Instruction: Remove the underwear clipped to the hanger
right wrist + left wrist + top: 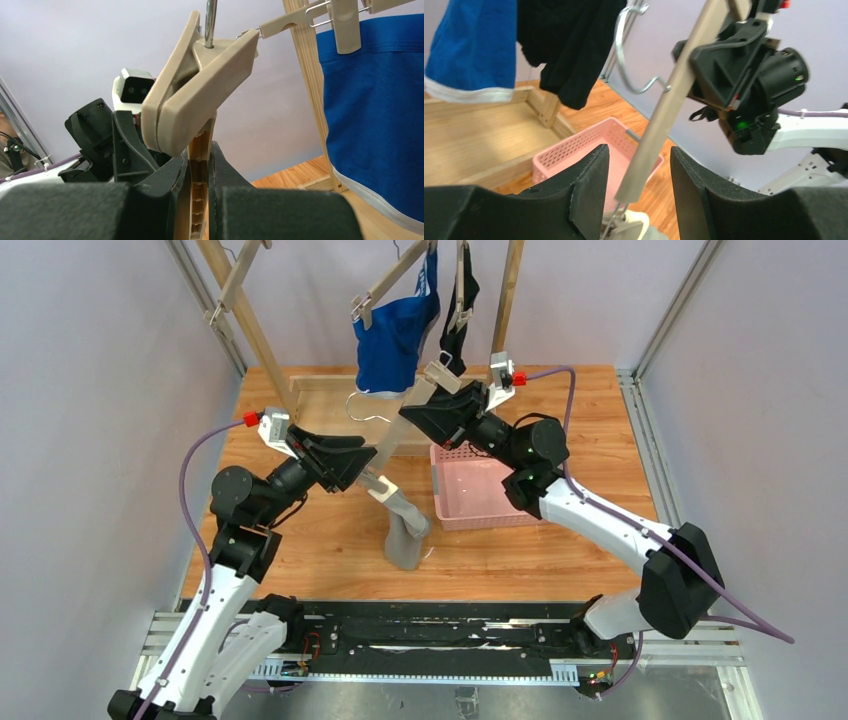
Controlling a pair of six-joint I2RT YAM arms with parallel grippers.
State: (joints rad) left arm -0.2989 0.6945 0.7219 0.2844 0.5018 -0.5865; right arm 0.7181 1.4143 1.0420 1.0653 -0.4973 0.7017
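A beige hanger bar (398, 440) slants down to the left. The light grey underwear (405, 535) dangles from the clip at its low end and reaches the table. My left gripper (368, 462) is open, its fingers (591, 185) on either side of the bar (649, 145) without touching it. My right gripper (418, 410) is shut on the bar's upper part (199, 180), just below a beige clip (200, 95). The blue underwear (395, 340) and the black underwear (460, 310) hang clipped higher up, and both also show in the left wrist view, blue (469, 45) and black (569, 50).
A pink perforated basket (480, 490) sits on the wooden table right of centre, below my right arm. A wooden rack with slanted posts (250, 325) and a low base frame (330, 390) stands at the back. Grey walls close in both sides.
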